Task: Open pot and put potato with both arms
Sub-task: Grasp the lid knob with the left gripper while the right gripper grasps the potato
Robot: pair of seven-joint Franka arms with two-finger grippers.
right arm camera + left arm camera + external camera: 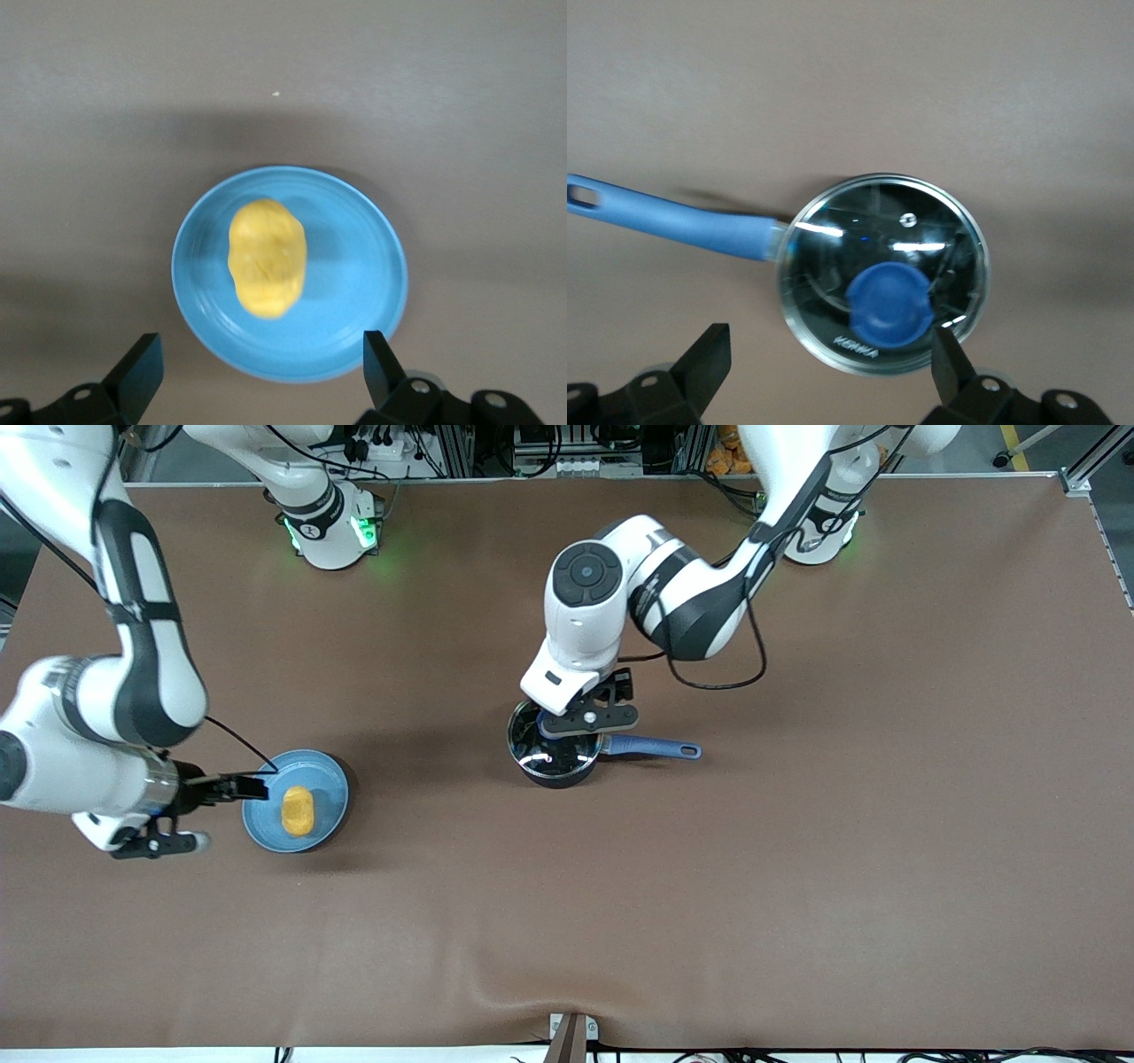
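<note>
Jaws apart, both grippers | left gripper [831,372] over lidded pot [555,755] | potato [267,257] on plate [372,292], right gripper [264,372] seemingly above

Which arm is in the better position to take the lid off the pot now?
The left arm. Its gripper hangs over the pot, fingers open either side of the lid and its blue knob. The right gripper is over the plate with the potato.

blue plate [330,784], glass lid [833,266], brown table [797,868]

Lidded black pot [554,757] mid-table; yellow potato [298,810] on plate [266,828].
</note>
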